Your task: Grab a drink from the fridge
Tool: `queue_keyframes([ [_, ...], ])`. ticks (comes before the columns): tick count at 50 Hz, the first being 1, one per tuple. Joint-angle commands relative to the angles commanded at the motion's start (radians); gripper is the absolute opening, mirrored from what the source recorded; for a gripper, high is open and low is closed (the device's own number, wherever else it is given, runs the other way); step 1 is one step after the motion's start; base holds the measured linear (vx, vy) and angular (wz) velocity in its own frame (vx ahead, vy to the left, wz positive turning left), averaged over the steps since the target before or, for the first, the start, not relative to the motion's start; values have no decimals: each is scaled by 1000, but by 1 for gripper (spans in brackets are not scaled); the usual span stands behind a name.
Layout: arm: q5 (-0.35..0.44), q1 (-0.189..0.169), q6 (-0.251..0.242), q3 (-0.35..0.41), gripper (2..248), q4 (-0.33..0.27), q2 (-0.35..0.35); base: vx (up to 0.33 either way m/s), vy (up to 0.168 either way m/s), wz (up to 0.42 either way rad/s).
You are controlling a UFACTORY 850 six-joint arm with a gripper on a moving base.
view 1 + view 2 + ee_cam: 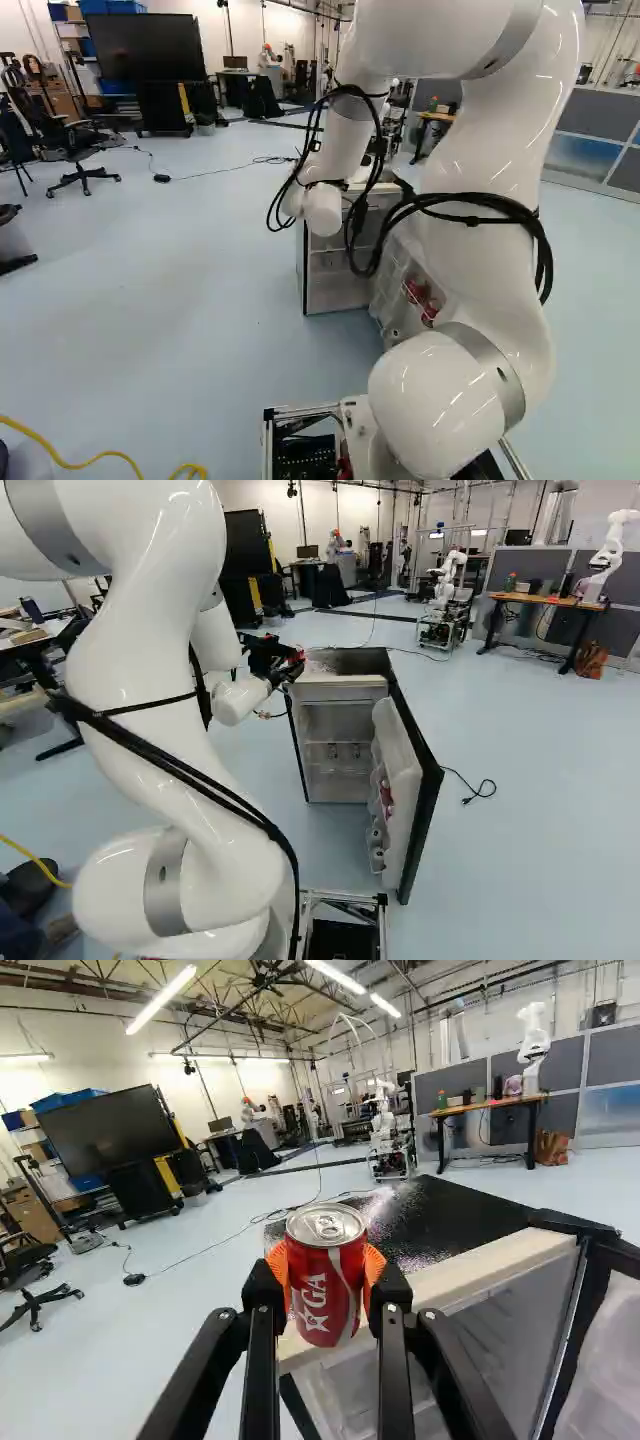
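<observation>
One red soda can [328, 1295] is clamped upright in my gripper [292, 664], with an orange pad [375, 1263] pressed to each of its sides and its silver top facing up. Its pull tab end stands clear above my fingers. I have it near the top front edge of the mini fridge [335, 685], whose speckled black top spreads beyond my gripper and to its right, while the pale front rim passes behind the can.

The fridge door [413, 805] stands wide open, lower than my gripper and to its right, with red items [386, 792] in its racks. Down inside the cabinet, below my gripper, two small containers [333, 751] [355, 751] stand side by side on a shelf.

Well ahead of my gripper, another robot [385, 1125] stands on a wheeled base on the floor, and a further white arm [533, 1045] rises at a wooden-topped desk [485, 1107], with a brown bag [551, 1148] beside it. Far off to my gripper's left are a large black screen [108, 1138] and an office chair [35, 1300].
</observation>
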Motion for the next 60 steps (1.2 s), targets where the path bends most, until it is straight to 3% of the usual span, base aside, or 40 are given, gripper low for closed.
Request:
queue_keyframes([
  [26, -76, -82, 0, -37, 92, -138, -30, 0, 0, 0],
  [60, -83, -183, 0, -91, 92, -308, -72, 0, 0, 0],
])
